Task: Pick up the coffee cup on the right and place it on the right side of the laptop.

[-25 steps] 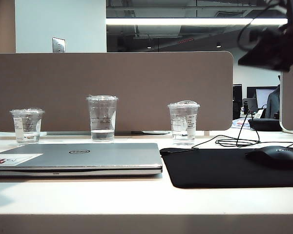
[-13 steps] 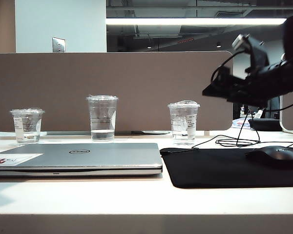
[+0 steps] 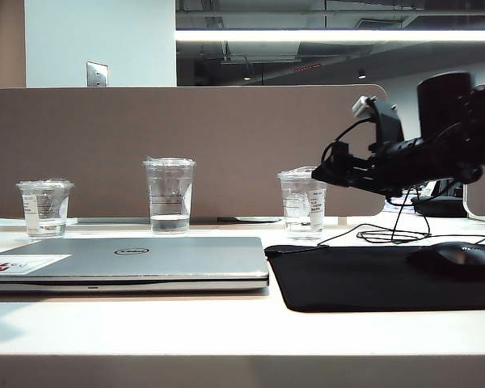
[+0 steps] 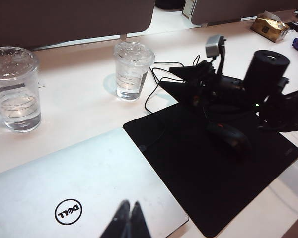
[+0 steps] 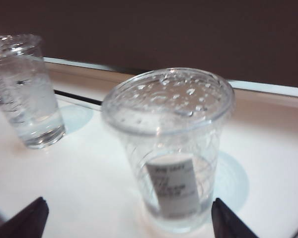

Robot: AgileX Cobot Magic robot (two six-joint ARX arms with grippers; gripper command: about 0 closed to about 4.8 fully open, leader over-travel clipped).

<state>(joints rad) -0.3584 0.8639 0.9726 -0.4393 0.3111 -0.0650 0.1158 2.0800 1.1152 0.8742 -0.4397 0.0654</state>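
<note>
Three clear cups in a row along the far side of the table, before a brown divider. Rightmost: the coffee cup, domed lid, white sticker, a little clear liquid, upright on the tabletop just beyond the far left corner of the black mat. Middle: tall cup with horizontal lines. Leftmost: short cup with a crinkled lid.

Closed laptop flat on the near left, round Dell logo on the lid, white sticker with red marks at its left corner; mat just right of it, edges nearly touching. Black mouse on the right part of the mat, cable looped behind.

Right gripper reaching in from the right, above the table, at about cup-lid height, tips close by the coffee cup's right side; contact not clear. Jaws spread wide in the right wrist view, one fingertip on either side of the cup, nothing gripped.

Left gripper poised over the near edge of the laptop, fingertips pressed together, holding nothing.
</note>
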